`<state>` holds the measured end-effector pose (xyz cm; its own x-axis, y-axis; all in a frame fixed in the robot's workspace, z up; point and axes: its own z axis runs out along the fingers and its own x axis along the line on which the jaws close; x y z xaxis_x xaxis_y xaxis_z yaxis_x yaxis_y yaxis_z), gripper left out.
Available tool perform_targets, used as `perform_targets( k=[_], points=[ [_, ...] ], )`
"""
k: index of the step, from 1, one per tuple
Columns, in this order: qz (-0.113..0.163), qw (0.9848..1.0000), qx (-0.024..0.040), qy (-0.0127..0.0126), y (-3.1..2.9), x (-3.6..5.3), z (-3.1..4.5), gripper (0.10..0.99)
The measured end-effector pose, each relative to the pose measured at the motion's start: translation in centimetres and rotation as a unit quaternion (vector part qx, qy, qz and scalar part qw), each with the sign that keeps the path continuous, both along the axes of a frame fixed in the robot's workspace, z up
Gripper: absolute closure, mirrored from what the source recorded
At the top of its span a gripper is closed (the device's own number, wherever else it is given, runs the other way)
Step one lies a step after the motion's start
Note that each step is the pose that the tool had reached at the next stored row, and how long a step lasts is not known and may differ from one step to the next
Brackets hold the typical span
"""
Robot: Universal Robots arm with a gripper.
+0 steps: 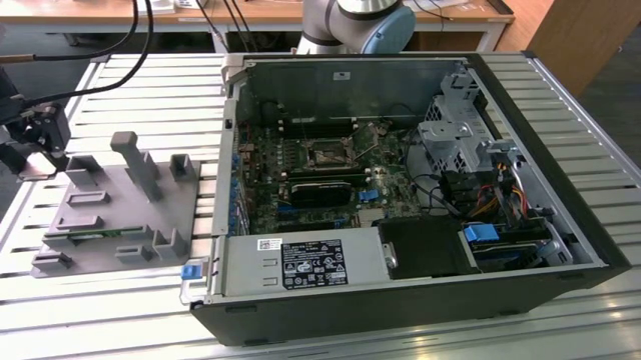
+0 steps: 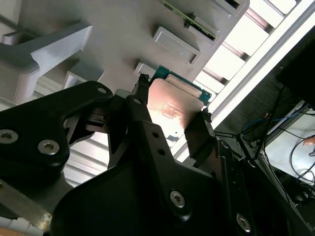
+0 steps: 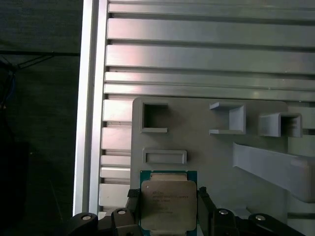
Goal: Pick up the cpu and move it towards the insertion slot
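Observation:
The cpu [image 3: 167, 204], a flat square chip with a shiny metal top and a green rim, sits between my gripper's [image 3: 167, 209] two black fingers [image 3: 133, 202], which press on its opposite edges. In the second wrist view the cpu [image 2: 172, 103] shows the same way, held by the gripper [image 2: 172, 105] just over the grey plastic fixture [image 2: 123, 34]. In the exterior view the gripper [image 1: 38, 166] hangs at the fixture's [image 1: 120, 217] far left corner. The insertion slot [image 1: 329, 155], a small dark socket with a silver frame, lies on the motherboard inside the open computer case [image 1: 421, 315], near the exterior view's middle.
The fixture carries upright posts [image 1: 135, 161] and small rectangular recesses [image 3: 155, 118]. A slatted aluminium table [image 1: 150, 82] lies under everything. The case's walls, a drive cage [image 1: 455, 139] and cable bundles [image 1: 481, 199] surround the motherboard. The arm's base [image 1: 361, 22] stands behind the case.

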<state>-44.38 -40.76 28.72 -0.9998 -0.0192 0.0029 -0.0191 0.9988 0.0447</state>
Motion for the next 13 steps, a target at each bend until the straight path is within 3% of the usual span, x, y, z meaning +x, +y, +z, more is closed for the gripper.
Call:
perform_targets(
  k=[13],
  points=[
    [0.0, 1.0, 0.0, 0.0, 0.01, 0.0, 0.52, 0.545]
  ],
)
